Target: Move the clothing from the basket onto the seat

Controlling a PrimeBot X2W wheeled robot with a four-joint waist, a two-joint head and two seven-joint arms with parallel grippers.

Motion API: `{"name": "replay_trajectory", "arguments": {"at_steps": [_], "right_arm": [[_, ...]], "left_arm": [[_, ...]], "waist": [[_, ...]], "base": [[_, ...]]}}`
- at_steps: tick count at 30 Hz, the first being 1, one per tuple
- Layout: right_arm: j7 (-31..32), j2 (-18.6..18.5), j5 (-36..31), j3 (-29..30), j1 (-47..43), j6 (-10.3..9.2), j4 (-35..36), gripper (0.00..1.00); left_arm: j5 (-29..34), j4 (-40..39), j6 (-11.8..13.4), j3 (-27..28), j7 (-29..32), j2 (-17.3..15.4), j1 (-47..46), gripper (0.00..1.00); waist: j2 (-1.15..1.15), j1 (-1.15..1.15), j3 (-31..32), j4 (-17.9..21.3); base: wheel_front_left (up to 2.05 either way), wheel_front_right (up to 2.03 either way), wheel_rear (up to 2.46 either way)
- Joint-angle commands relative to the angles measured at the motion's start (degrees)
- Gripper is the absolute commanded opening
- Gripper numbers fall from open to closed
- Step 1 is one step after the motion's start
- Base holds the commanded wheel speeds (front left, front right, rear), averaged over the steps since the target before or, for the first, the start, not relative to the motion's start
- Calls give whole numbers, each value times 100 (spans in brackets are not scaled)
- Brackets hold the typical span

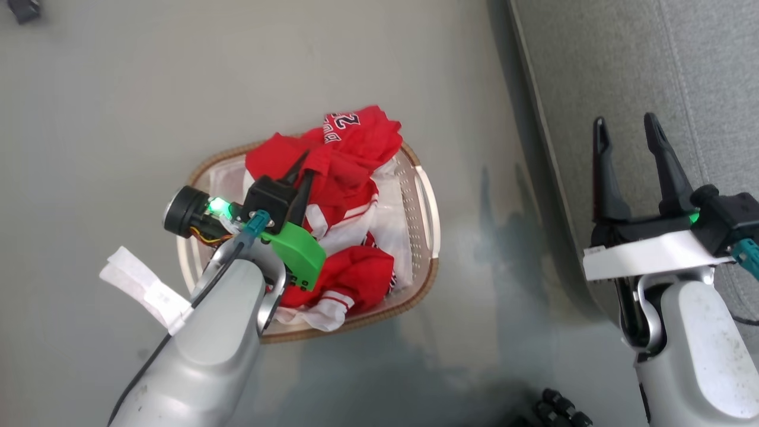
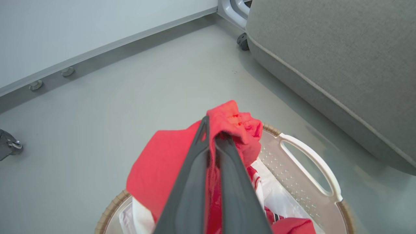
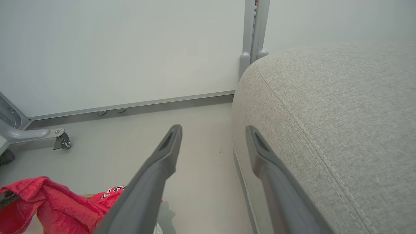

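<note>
Red fabric is pinched between the closed fingers of the left gripper (image 1: pixel 307 163): a fold of the clothing (image 1: pixel 356 139), bunched at the fingertips. Rest of the pile lies in the basket (image 1: pixel 430 213), heaped toward its 12 o'clock rim. Basket stands on the floor (image 1: pixel 118 118). Seat (image 1: pixel 652 59) at 3 o'clock of basket, apart from it. Right gripper (image 1: pixel 625 127) spread wide, empty, over the seat's edge.

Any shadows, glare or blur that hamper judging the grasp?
Head view: soft shadows on the floor between the basket and the seat, a green lamp glowing near the left pincer. Left wrist view: its fingers blur toward the lens; the clothing pinched at their tips is clear. Right wrist view: the right pincer softens near the lens; the seat weave is crisp.
</note>
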State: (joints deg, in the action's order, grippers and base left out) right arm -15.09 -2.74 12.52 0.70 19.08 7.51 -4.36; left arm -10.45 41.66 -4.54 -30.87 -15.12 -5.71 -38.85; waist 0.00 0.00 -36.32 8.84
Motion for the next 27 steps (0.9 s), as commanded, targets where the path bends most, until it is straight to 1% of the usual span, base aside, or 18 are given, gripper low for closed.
{"name": "replay_trajectory", "arguments": {"at_steps": [1, 6, 9, 13, 16, 22, 27], "right_arm": [[-12, -27, -60, 50, -163, -4, -55, 100], [-12, -27, -209, 141, -532, -4, -218, 100], [-12, -27, -270, 128, -776, -4, -294, 100], [-12, -27, -314, 77, -1100, -4, -353, 100], [-12, -27, -303, 14, -1336, -4, -421, 100], [-12, -28, -310, -142, -1647, -4, -430, 100], [-12, -26, -316, -350, -1637, -4, -390, 100]], "left_arm": [[-15, -132, -55, 14, -4, -6, 140, 0], [-38, -566, -208, -108, -4, -23, 368, 0], [-126, -763, -262, -212, -4, -79, 473, 0], [-250, -955, -294, -445, -5, -218, 458, 0], [-422, -1095, -298, -788, -4, -397, 286, 0], [-775, -1413, -298, -1185, 124, -765, -222, 0], [-969, -1716, -297, -1345, 340, -982, -746, 0]], "waist": [[0, 0, 661, -329], [0, 0, 1468, -578], [0, 0, 1948, -660], [0, 0, 2511, -722], [0, 0, 2934, -734], [0, 0, 3465, -729], [0, 0, 3603, -702]], "base": [[0, 0, 0], [0, 0, 0], [0, 0, 0], [0, 0, 0], [0, 0, 0], [0, 0, 0], [0, 0, 0]]}}
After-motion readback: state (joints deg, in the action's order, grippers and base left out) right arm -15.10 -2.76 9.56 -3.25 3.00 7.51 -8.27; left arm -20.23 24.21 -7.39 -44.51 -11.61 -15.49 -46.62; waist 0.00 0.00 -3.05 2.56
